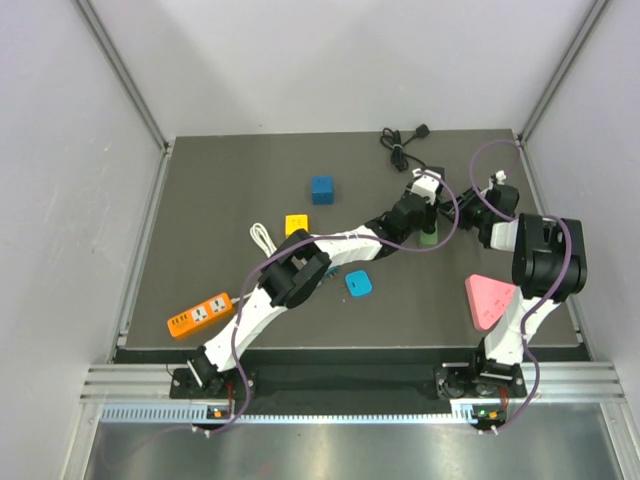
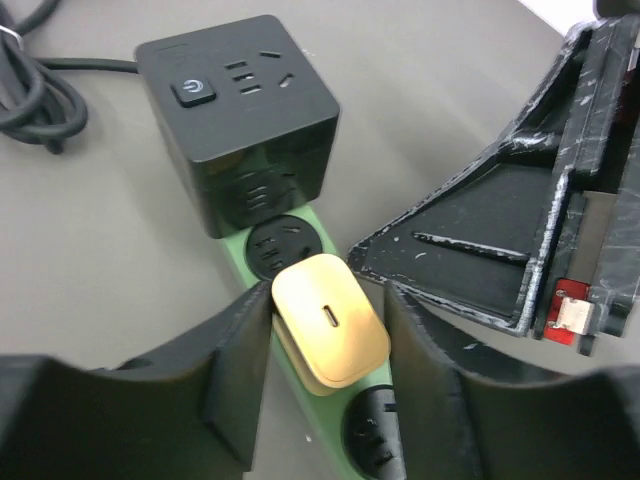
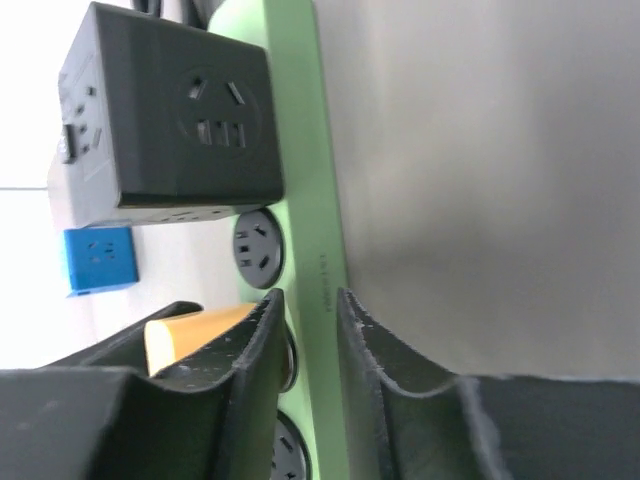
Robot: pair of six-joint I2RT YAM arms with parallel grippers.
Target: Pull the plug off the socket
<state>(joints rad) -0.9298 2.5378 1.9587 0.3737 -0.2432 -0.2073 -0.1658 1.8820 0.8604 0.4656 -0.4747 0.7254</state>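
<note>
The long narrow green plastic power strip (image 1: 428, 238) lay on the far right part of the dark grey table (image 1: 250, 170), between the two arms' wrists. A cream-yellow, round-cornered plastic plug (image 2: 330, 322) sat in one of its round black outlets. A glossy black cube adaptor (image 2: 240, 110) was seated on the strip two outlets along, with one outlet open between them. The left gripper (image 2: 328, 300) was clasped on the plug, one black finger (image 2: 235, 365) pressed against each side of it. The right gripper (image 3: 312, 300) was opening at the strip's green body just beside the plug, the body not yet gripped between its two pads. A coiled black cable (image 2: 40, 100) lay on the table beyond the adaptor. Elsewhere on the table were a small blue cube (image 1: 322, 189), an orange power strip (image 1: 200, 314) near the front left edge and a pink triangular block (image 1: 490, 298) by the right arm.
</note>
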